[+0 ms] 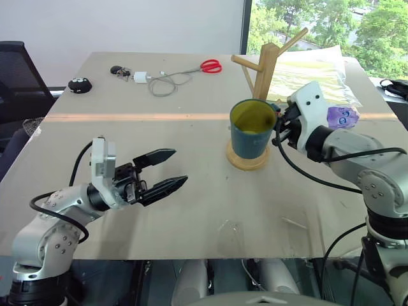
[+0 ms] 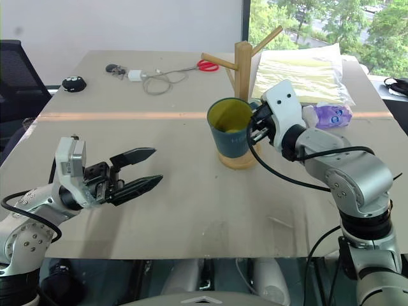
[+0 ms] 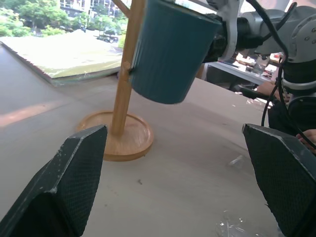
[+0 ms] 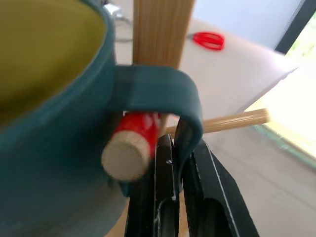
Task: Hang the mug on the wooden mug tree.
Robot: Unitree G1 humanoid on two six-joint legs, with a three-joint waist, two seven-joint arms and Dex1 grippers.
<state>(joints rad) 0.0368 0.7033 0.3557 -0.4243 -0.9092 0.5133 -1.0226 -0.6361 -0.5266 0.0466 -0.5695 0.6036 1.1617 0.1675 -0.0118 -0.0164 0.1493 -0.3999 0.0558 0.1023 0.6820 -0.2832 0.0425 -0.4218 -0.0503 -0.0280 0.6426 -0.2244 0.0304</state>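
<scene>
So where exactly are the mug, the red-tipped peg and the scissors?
mug point(image 1: 252, 137): left eye view, on its dark teal outer wall.
red-tipped peg point(image 4: 134, 139): right wrist view, on the red band behind its blunt wooden end, inside the mug's handle loop.
scissors point(image 1: 211, 65): left eye view, on the red handles.

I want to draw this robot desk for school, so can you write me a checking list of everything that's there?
Surface: tan table, an orange line across it.
Job's things: teal mug, its handle over the red-tipped peg of the wooden mug tree.
Clutter: red scissors, white charger, keys, small black object, purple packet, clear-wrapped mat.
Grippers: left end effector open, holding nothing; right end effector pinching the mug's handle.
Cables: grey cord by the charger.
Surroundings: black chair, window with trees.
</scene>
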